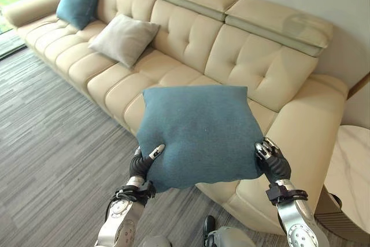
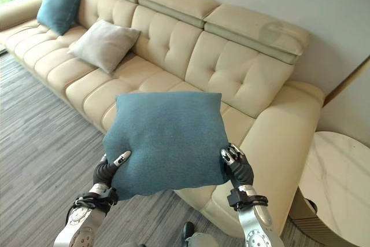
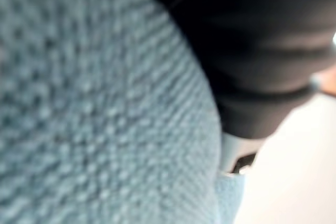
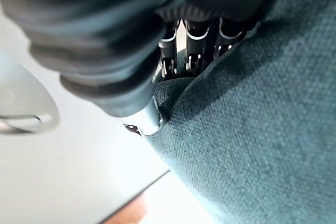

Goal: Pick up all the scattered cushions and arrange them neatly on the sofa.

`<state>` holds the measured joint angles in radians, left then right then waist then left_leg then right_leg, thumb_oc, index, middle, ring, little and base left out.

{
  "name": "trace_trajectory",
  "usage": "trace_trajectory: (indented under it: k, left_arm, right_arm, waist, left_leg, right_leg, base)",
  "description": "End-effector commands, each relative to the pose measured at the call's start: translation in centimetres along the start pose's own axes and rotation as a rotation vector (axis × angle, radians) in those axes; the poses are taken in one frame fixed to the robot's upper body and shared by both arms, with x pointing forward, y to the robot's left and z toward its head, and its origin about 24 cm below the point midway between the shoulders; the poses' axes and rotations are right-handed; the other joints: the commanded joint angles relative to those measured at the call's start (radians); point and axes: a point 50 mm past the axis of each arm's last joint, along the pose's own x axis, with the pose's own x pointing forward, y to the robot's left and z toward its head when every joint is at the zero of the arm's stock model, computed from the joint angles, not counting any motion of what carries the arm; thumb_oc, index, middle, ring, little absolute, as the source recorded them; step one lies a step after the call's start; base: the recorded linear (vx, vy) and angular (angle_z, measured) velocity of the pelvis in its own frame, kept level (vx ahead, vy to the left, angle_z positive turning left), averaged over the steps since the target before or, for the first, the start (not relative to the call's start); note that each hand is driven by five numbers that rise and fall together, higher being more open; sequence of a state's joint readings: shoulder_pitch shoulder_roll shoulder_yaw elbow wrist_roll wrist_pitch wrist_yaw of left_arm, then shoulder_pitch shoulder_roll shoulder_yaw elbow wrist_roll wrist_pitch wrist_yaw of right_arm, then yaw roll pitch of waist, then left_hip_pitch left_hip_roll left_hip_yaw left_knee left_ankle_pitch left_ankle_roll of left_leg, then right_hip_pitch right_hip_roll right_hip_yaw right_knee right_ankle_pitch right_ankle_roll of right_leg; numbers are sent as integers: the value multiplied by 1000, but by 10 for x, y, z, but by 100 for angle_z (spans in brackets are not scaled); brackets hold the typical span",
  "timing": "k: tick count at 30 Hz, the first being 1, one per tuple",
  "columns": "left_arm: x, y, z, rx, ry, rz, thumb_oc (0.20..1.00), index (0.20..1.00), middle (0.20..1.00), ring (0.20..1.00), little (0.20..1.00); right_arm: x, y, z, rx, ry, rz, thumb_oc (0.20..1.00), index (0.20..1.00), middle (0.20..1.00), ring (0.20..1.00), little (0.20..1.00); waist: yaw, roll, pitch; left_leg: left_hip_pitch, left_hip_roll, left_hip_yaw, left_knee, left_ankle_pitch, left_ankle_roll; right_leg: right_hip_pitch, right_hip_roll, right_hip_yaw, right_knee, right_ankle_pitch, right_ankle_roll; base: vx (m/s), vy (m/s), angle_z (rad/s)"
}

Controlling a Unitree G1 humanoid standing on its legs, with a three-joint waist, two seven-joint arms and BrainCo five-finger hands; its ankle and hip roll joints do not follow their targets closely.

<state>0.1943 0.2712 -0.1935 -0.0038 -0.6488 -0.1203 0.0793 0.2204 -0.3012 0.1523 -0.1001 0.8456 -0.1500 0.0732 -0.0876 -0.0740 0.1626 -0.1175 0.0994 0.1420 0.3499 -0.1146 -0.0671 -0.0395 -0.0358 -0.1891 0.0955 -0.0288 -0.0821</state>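
step: place | teal cushion (image 1: pixel 199 134) held in air over sofa (image 1: pixel 243 67) right seat | left hand (image 1: pixel 147 160) + right hand (image 1: pixel 270 157) pinching its lower corners | tip: carry forward, stand upright against backrest, release both together, match grey cushion (image 1: pixel 123 39)

Left hand (image 1: pixel 143 165), right hand (image 1: pixel 272 159) raised forward, fingers curled, gripping.

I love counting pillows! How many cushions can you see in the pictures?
3. A teal cushion leans at the sofa's far end, a beige cushion leans beside it, and a big teal cushion is held up between the left hand and right hand. Others could be out of view.
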Motion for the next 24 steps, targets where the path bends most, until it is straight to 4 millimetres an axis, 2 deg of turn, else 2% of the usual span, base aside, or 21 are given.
trace_trajectory:
  k: [1, 2, 4, 6, 7, 8, 10, 13, 18, 20, 22, 24]
  left_arm:
    - [7, -26, 47, -25, -267, -142, 200, 200, 200, 200, 200]
    - [6, -25, 48, -24, -272, -128, 200, 200, 200, 200, 200]
    - [6, -24, 50, -26, -287, -120, 200, 200, 200, 200, 200]
    - [6, -24, 51, -26, -292, -110, 200, 200, 200, 200, 200]
    - [7, -23, 50, -21, -290, -103, 200, 200, 200, 200, 200]
    - [7, -23, 51, -10, -295, -105, 200, 200, 200, 200, 200]
    - [6, -24, 50, -13, -293, -110, 200, 200, 200, 200, 200]
    - [4, -22, 50, 9, -288, -125, 200, 200, 200, 200, 200]
    - [7, -21, 47, 38, -264, -127, 200, 200, 200, 200, 200]
    - [8, -19, 46, 65, -250, -122, 200, 200, 200, 200, 200]
    - [8, -14, 48, 89, -253, -101, 200, 200, 200, 200, 200]
    - [8, -9, 50, 100, -259, -71, 200, 200, 200, 200, 200]
  right_arm:
    - [14, 38, 16, 25, -112, 224, 200, 200, 200, 200, 200]
    - [15, 38, 15, 25, -110, 218, 200, 200, 200, 200, 200]
    - [15, 36, 13, 28, -104, 204, 200, 200, 200, 200, 200]
    - [15, 35, 12, 29, -101, 193, 200, 200, 200, 200, 200]
    - [15, 30, 11, 27, -98, 167, 200, 200, 200, 200, 200]
    - [14, 29, 12, 20, -97, 165, 200, 200, 200, 200, 200]
    - [13, 29, 10, 34, -89, 173, 200, 200, 200, 200, 200]
    - [12, 29, 7, 15, -65, 181, 200, 200, 200, 200, 200]
    - [13, 29, -2, -4, -24, 169, 200, 200, 200, 200, 200]
    - [14, 30, -4, -20, -11, 171, 200, 200, 200, 200, 200]
    - [15, 32, -6, -22, -9, 174, 200, 200, 200, 200, 200]
    - [19, 35, -7, -20, -11, 170, 200, 200, 200, 200, 200]
  waist:
    - [6, -26, -38]
    - [18, -17, -30]
    - [30, -7, -24]
    - [38, -5, -18]
    - [44, 7, -16]
    - [47, 19, -14]
    - [42, 49, -32]
    - [39, 54, -60]
    - [39, 46, -77]
    - [35, 48, -73]
    - [37, 55, -60]
    - [49, 58, -50]
  left_leg:
    - [40, -10, -43, -139, 19, 24]
    - [16, 8, -89, -199, 78, 10]
    - [-22, 37, -148, -288, 162, -10]
    - [-36, 47, -168, -332, 182, -17]
    - [-55, 58, -212, -389, 205, -33]
    - [-40, 62, -221, -402, 215, -38]
    - [-6, 64, -239, -409, 214, -51]
    - [29, 45, -206, -416, 197, -44]
    - [74, -1, -124, -405, 150, 8]
    - [97, -18, -89, -409, 133, 29]
    - [116, -20, -54, -417, 126, 42]
    - [143, -25, -8, -428, 111, 43]
  right_leg:
    - [46, -4, 32, -85, -47, 130]
    - [61, 5, 59, -84, -56, 132]
    - [79, 10, 93, -81, -69, 130]
    - [90, 10, 111, -78, -83, 131]
    - [109, 12, 145, -73, -101, 132]
    - [118, 18, 163, -68, -107, 135]
    - [122, 16, 193, -68, -110, 144]
    - [121, -18, 223, -85, -92, 165]
    - [91, -80, 282, -56, -74, 213]
    - [56, -95, 292, 3, -70, 230]
    - [8, -97, 264, 77, -57, 237]
    - [-36, -117, 130, 122, -41, 235]
  base:
    - [212, 103, -86]
    - [215, 111, -107]
    - [212, 120, -95]
    - [172, 105, -72]
    - [200, 152, -63]
    - [264, 247, -67]
    - [196, 279, -98]
    - [192, 282, -103]
    - [94, 278, -51]
    - [33, 247, -39]
    - [-18, 182, -50]
    - [-22, 130, -83]
